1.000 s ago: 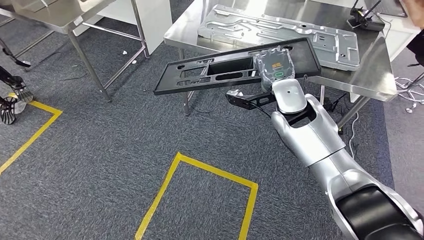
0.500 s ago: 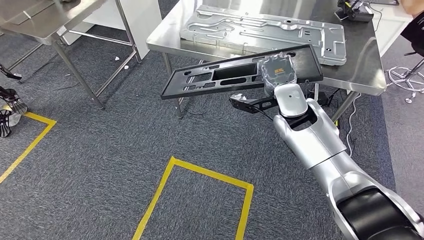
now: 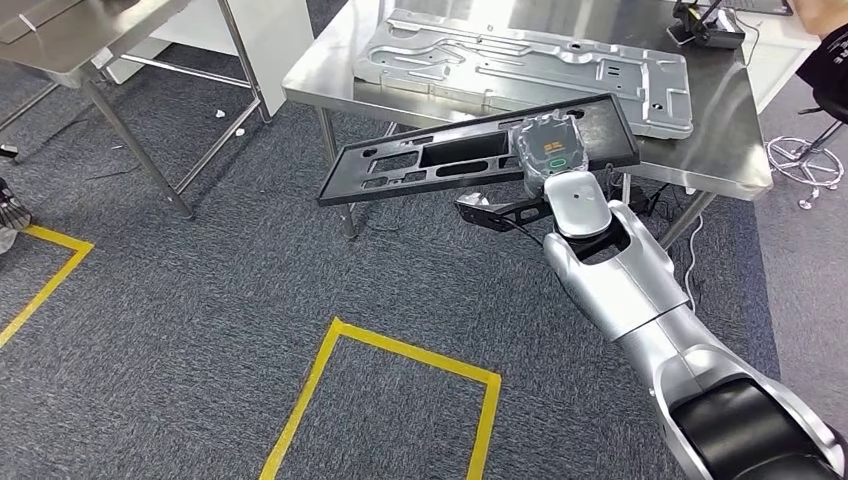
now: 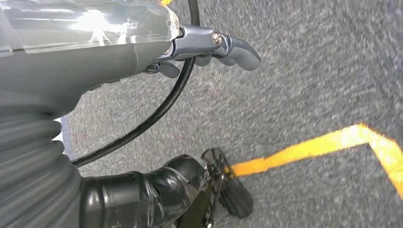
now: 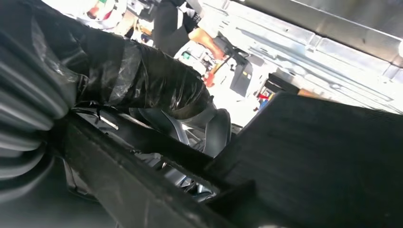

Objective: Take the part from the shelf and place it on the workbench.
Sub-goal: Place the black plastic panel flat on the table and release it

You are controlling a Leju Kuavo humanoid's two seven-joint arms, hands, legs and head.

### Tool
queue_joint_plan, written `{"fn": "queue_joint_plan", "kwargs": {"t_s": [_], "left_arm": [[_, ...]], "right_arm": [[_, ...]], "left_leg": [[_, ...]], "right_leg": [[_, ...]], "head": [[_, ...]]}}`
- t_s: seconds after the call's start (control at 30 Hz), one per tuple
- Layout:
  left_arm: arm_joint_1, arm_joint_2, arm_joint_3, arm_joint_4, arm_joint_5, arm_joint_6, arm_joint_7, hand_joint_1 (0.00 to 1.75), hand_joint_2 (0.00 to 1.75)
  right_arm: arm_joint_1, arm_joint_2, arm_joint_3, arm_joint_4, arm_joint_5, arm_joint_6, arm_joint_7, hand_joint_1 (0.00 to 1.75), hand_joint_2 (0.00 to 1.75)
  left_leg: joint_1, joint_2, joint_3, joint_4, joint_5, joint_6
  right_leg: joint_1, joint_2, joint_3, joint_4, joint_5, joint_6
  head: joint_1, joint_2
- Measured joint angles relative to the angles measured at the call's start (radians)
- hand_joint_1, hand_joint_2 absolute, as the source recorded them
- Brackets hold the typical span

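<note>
The right robot hand (image 3: 550,150) grips a long black panel (image 3: 450,158) near one end and holds it in the air, roughly level and slightly tilted, with its far long edge just over the near edge of the steel tabletop (image 3: 735,150). Most of the panel hangs out over the grey carpet (image 3: 200,300), clear of the tabletop's legs. The panel has several rectangular cut-outs along its length. In the right wrist view the dark fingers (image 5: 157,85) wrap over the panel's (image 5: 323,156) edge, and a person's arm shows far behind it.

On the tabletop lies a large silver stamped metal plate (image 3: 520,60), filling much of the surface, and a small black device with cables (image 3: 705,25) sits at the far corner. A second steel table (image 3: 90,40) stands to the left, well apart. Yellow tape lines (image 3: 400,350) mark the carpet in front of the robot.

The left robot hand (image 4: 204,52) hangs over the carpet beside a yellow tape line (image 4: 313,147); its fingers are curled in a little and hold nothing that can be seen, though how far they close I cannot tell.
</note>
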Motion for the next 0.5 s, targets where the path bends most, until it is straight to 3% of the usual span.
{"fn": "queue_joint_plan", "kwargs": {"t_s": [0.3,0.43,0.5], "left_arm": [[-0.001,-0.001,0.014,0.000,0.000,0.011,0.009,0.00,1.75],[-0.002,-0.001,0.015,0.000,-0.006,0.018,0.017,0.00,1.75],[-0.001,-0.002,0.015,0.000,-0.008,0.019,0.018,0.00,1.75]], "right_arm": [[0.000,0.000,0.000,0.000,0.000,0.001,-0.002,1.75,1.75],[-0.003,0.000,0.000,-0.001,0.000,0.002,-0.005,1.75,1.75],[-0.006,0.000,0.000,-0.001,0.000,0.002,-0.005,1.75,1.75]], "left_leg": [[-0.001,0.000,0.000,0.001,-0.003,0.003],[0.004,0.003,0.020,-0.023,-0.006,0.025],[0.012,0.006,0.041,-0.040,-0.012,0.033]], "right_leg": [[-0.001,0.000,0.004,-0.006,0.001,0.006],[-0.004,-0.002,0.009,-0.008,-0.002,0.029],[-0.006,-0.009,-0.029,0.069,-0.030,0.036]], "head": [[0.000,0.000],[0.000,0.000],[0.002,0.000]]}}
